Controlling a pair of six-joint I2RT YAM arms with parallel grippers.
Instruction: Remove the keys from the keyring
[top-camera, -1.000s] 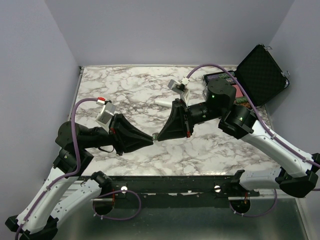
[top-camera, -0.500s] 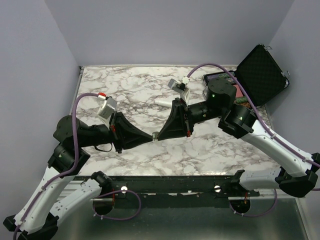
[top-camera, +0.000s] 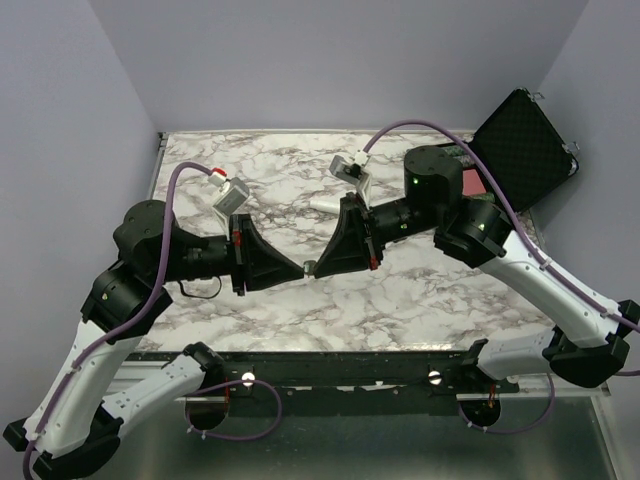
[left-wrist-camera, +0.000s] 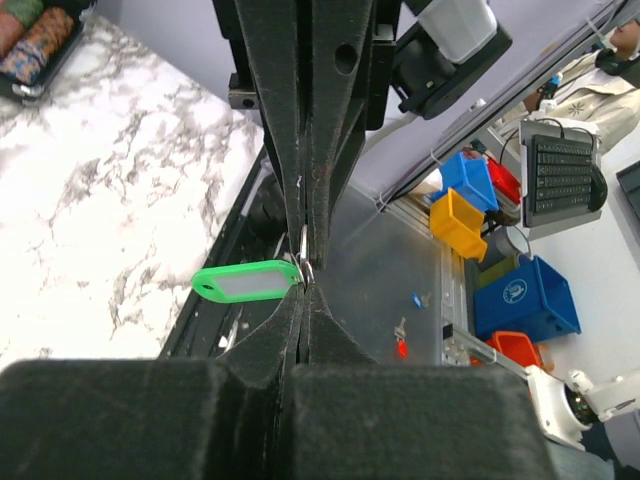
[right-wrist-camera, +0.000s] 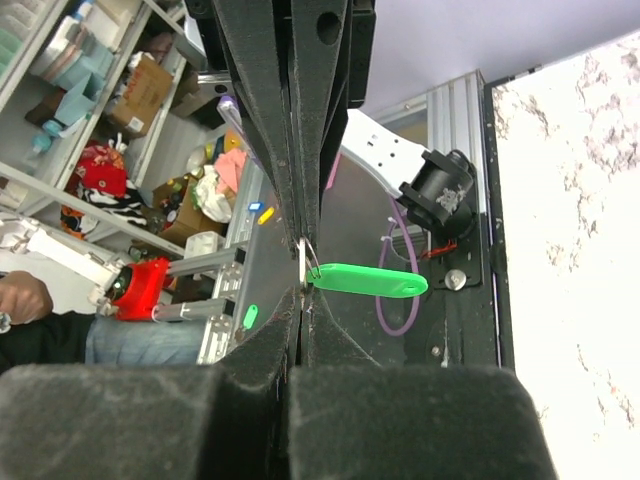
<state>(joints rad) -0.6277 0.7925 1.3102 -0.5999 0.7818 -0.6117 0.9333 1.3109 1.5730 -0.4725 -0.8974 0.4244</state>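
**Both grippers pinched on the keyring over the near half of the table**

Nearest the arm bases, the black rail (top-camera: 350, 362) runs along the table's front edge. Just past it, the left gripper (top-camera: 299, 270) and the right gripper (top-camera: 315, 268) meet tip to tip over the marble table (top-camera: 430, 300). In each wrist view the fingers are pressed together with no gap, and both pairs are clamped on the thin metal ring of the keyring (left-wrist-camera: 245, 281). Its green fob sticks out sideways from that pinch, held in the air clear of the surface. The ring shows only edge-on between the tips, and a key cannot be made out there.

Bare marble lies on every side of the meeting point, widest toward the far left corner and to the front right. Behind the right gripper, a white cylindrical object (top-camera: 325, 203) lies on the table, well apart from the keyring. At the far right corner an open black case (top-camera: 520, 150) stands with its lid tilted up, next to the right arm's elbow. Plain lilac walls (top-camera: 330, 60) close the left, back and right sides.
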